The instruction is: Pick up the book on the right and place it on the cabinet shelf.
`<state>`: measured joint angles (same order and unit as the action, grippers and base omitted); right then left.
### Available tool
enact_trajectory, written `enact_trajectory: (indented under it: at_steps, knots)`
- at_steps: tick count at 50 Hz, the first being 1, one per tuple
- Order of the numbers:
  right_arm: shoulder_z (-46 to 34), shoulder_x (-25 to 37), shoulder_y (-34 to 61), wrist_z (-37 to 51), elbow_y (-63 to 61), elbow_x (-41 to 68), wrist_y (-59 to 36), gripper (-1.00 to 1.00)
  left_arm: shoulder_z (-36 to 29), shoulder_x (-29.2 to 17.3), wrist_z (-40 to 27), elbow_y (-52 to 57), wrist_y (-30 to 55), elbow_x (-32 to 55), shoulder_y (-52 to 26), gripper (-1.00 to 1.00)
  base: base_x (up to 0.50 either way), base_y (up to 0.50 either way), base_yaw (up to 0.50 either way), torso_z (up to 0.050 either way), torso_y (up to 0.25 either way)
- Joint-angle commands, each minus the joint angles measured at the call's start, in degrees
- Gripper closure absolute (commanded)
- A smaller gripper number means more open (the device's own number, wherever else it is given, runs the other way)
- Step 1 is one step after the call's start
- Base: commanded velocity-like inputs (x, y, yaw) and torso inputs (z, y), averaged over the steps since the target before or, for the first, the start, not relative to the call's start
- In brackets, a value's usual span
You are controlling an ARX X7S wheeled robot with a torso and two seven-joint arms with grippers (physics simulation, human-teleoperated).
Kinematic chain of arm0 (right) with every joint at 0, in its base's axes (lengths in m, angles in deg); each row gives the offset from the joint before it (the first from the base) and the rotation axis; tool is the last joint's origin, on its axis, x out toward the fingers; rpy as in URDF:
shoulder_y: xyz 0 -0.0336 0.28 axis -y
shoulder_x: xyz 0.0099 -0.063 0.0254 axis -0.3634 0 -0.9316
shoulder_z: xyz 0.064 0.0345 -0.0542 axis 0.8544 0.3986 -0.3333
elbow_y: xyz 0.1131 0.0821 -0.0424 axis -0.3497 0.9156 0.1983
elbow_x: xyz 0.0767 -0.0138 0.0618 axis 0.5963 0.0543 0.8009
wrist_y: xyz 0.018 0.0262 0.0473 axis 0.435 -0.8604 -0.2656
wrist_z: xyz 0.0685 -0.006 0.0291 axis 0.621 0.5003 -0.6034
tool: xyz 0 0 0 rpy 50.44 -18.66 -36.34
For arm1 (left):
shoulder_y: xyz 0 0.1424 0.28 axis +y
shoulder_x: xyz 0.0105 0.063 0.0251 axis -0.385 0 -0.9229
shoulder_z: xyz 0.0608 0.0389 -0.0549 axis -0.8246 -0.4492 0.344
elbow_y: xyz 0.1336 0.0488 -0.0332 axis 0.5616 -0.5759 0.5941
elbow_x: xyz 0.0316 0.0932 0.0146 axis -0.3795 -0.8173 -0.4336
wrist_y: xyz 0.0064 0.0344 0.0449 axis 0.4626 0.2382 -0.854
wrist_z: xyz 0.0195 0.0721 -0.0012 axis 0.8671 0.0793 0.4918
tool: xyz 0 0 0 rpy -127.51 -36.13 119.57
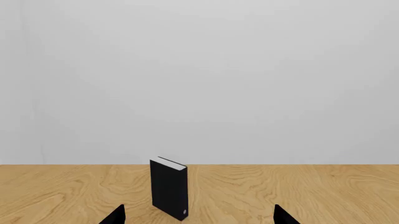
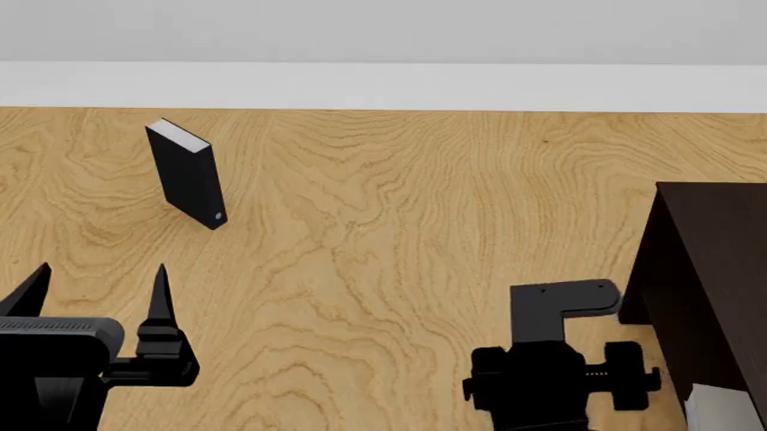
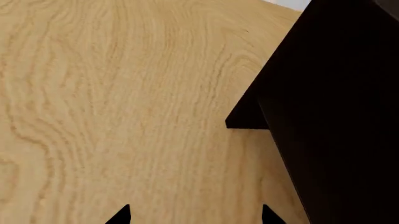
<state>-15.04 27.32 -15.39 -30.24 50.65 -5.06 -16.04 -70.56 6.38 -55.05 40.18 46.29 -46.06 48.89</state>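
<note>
Cabinet shelf (image 3: 337,93) — just beside right fingers (image 3: 269,216)

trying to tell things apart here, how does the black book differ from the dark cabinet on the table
The black book is small and slim; the cabinet is far bigger and boxy. The black book stands upright at the table's far left, in front of the left gripper; the cabinet sits at the right edge, beside the right gripper. The book shows white page edges on top; the cabinet looks dark all over. Both are very dark and rest on the wooden table.
</note>
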Motion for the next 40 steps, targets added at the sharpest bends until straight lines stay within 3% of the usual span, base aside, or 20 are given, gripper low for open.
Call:
enact_trajectory:
  at_steps: [1, 12, 27, 40]
  knots:
    - [0.9, 0.6, -6.0, 0.0, -17.0, 1.9, -6.7, -1.0, -0.2, 0.1, 0.1, -0.5, -0.4, 0.0, 0.1, -1.0, 0.0, 0.0, 0.0, 0.0, 0.0]
    - [1.1, 1.5, -11.7, 0.6, -37.8, 3.7, -15.8, -1.0, -0.3, 0.3, 0.3, -0.6, -0.6, 0.5, -0.2, -1.0, 0.0, 0.0, 0.0, 0.0, 0.0]
    - [1.7, 2.1, -14.6, 4.2, -53.4, 4.9, -28.2, -1.0, 0.0, -0.4, -0.2, 1.7, 0.1, 1.3, 0.0, -1.0, 0.0, 0.0, 0.0, 0.0, 0.0]
    - [1.6, 3.4, -17.2, 6.1, -65.2, 5.2, -33.5, -1.0, 0.6, -1.3, -0.8, 4.2, 0.5, 1.8, 0.3, -1.0, 0.0, 0.0, 0.0, 0.0, 0.0]
